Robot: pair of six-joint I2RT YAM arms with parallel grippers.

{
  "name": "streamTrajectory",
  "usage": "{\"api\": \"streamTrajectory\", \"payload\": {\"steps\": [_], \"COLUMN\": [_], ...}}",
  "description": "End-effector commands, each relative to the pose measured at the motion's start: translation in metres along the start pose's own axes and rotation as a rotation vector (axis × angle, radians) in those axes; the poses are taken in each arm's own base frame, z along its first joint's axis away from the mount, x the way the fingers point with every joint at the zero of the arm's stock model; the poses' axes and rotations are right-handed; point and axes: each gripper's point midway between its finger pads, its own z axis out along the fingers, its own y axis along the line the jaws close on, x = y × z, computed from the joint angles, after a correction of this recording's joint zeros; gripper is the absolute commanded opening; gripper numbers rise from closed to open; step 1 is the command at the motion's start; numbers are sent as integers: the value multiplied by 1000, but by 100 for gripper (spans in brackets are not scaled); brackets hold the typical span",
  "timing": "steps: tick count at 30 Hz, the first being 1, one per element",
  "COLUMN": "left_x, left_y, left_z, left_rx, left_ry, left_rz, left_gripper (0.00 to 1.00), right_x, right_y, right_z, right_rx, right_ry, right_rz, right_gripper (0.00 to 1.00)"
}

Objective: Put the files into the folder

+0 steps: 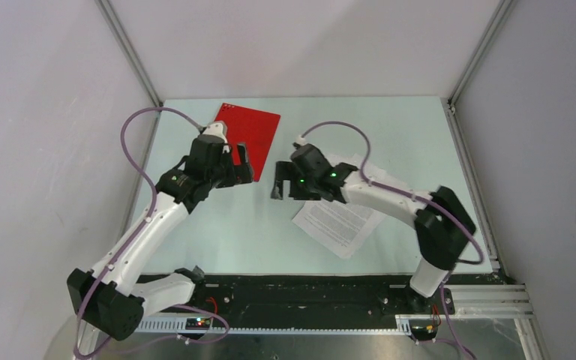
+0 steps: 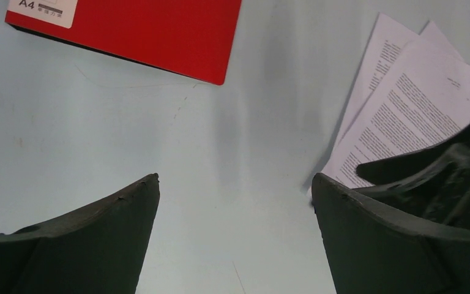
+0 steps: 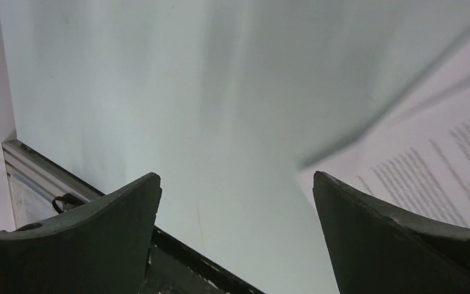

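Near edge: a black mounting rail (image 1: 307, 296) carries both arm bases along the near side of the pale green tabletop (image 1: 247, 240).
Left gripper: the left gripper (image 2: 235, 180) has its dark fingers spread wide with nothing between them. In the top view it overlaps the near end of the folder.
Right gripper: the right gripper (image 3: 235, 177) is just as wide and empty. It points left, over the left edge of the sheets.
Folder, place: the red rectangular folder (image 1: 249, 133) lies closed and flat, far and left of centre. Its far corner is just short of the table's far edge.
Folder, axis: the long side runs near to far, with the far end leaning slightly right. A small white label (image 2: 40, 12) marked "A4" sits at a corner seen from the left wrist.
Files, place: the white printed paper sheets (image 1: 341, 221) lie right of centre, partly under the right arm, well apart from the folder.
Files, axis: the long side runs near-left to far-right, and the corners are fanned.
Open room: there is bare tabletop between the folder and the sheets, and across the near-left area.
Edges: white walls with aluminium frame posts (image 1: 131, 52) close the left, far and right sides.
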Motion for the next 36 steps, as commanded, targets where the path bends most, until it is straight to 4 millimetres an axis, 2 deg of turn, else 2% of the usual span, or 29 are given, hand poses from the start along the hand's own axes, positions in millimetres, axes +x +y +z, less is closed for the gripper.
{"api": "streamTrajectory", "payload": {"steps": [1, 2, 3, 4, 5, 6, 7, 8, 11, 15, 16, 17, 18, 19, 20, 21, 23, 28, 29, 30, 31, 32, 33, 36], "left_x": [-24, -28, -39, -44, -56, -58, -69, -69, -74, -74, -80, -72, -79, -70, -67, -67, -64, -62, -60, -59, -57, -57, -57, -56], "left_y": [3, 11, 12, 20, 20, 30, 32, 43, 59, 85, 91, 100, 103, 111, 113, 127, 137, 150, 153, 155, 158, 159, 161, 163], "left_z": [5, 11, 11, 20, 22, 34, 37, 51, 86, 116, 121, 126, 130, 134, 140, 141, 148, 164, 165, 169, 170, 173, 175, 182], "left_rx": [-12, -42, -50, -82, -84, -116, -120, -149, -155, -172, -163, -175, -161, -174, -165, -180, -163, -131, -138, -134, -136, -125, -121, -97], "left_ry": [-36, -34, -54, -49, -66, -47, -67, -46, -33, -55, -86, -78, -115, -111, -130, -146, -184, -267, -274, -288, -296, -313, -323, -353], "left_rz": [-81, -96, -109, -129, -148, -169, -196, -226, -366, -513, -556, -585, -613, -634, -658, -688, -744, -812, -820, -836, -848, -868, -879, -912], "left_gripper": [100, 100, 100, 100, 100, 100, 100, 100, 100, 100, 100, 100, 100, 100, 100, 100, 100, 100, 100, 100, 100, 100, 100, 100], "right_x": [-4, -9, -2, 1, 7, 11, 16, 19, 32, 46, 47, 53, 50, 55, 60, 59, 68, 73, 67, 73, 68, 74, 69, 72], "right_y": [44, 53, 54, 55, 53, 53, 49, 48, 31, 8, 4, -4, -8, -20, -30, -37, -61, -102, -106, -115, -119, -127, -131, -147], "right_z": [36, 39, 52, 57, 68, 73, 81, 85, 100, 108, 107, 107, 104, 104, 100, 99, 93, 72, 67, 63, 58, 55, 50, 39], "right_rx": [-77, -91, -80, -80, -71, -72, -64, -60, -11, 52, 58, 77, 80, 107, 122, 135, 173, 242, 247, 265, 269, 286, 290, 314], "right_ry": [8, 4, 26, 36, 53, 66, 80, 87, 121, 161, 160, 170, 162, 171, 176, 170, 185, 160, 140, 149, 132, 139, 121, 115], "right_rz": [-30, -36, -42, -43, -43, -39, -38, -37, -39, -40, -38, -33, -25, -13, -6, 5, 31, 79, 89, 94, 103, 108, 118, 136], "right_gripper": [99, 100, 100, 100, 99, 99, 99, 99, 100, 100, 100, 99, 99, 100, 100, 99, 99, 99, 100, 100, 100, 99, 99, 99]}}
